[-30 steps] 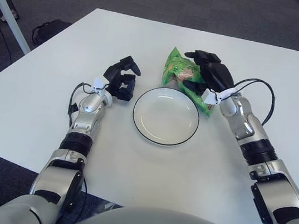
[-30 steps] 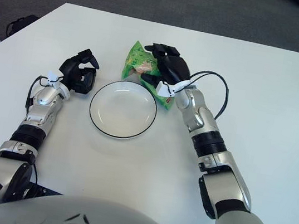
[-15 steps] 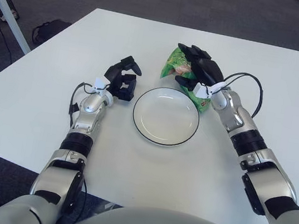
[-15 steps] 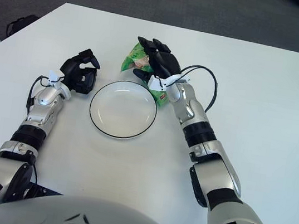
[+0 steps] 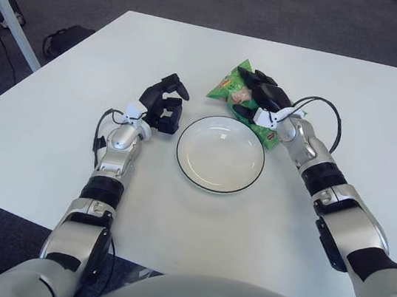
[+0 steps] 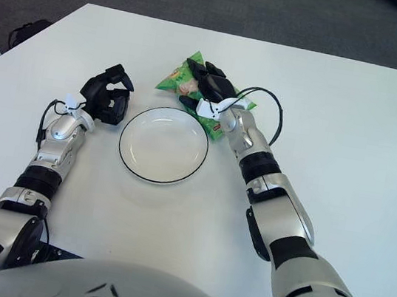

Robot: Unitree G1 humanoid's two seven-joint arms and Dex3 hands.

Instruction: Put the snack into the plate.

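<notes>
A green snack bag [image 5: 231,88] lies on the white table just behind the far right rim of a white plate with a dark rim [image 5: 252,180]. My right hand [image 5: 255,96] is on top of the bag, its black fingers curled around it. The bag rests on the table, outside the plate. The plate has nothing in it. My left hand [image 5: 163,106] shows to the left of the plate with its fingers curled and nothing in them.
The white table [image 5: 53,119] extends wide on both sides of the plate. A dark cable [image 5: 323,107] loops off my right wrist. Beyond the table's left edge are dark carpet, a black bag [image 5: 67,38] and a white table leg [image 5: 14,22].
My right hand has drawn inward and lowered onto the snack bag, fingers closing on it. The bag has turned and shifted slightly left. The left hand has stayed put.
</notes>
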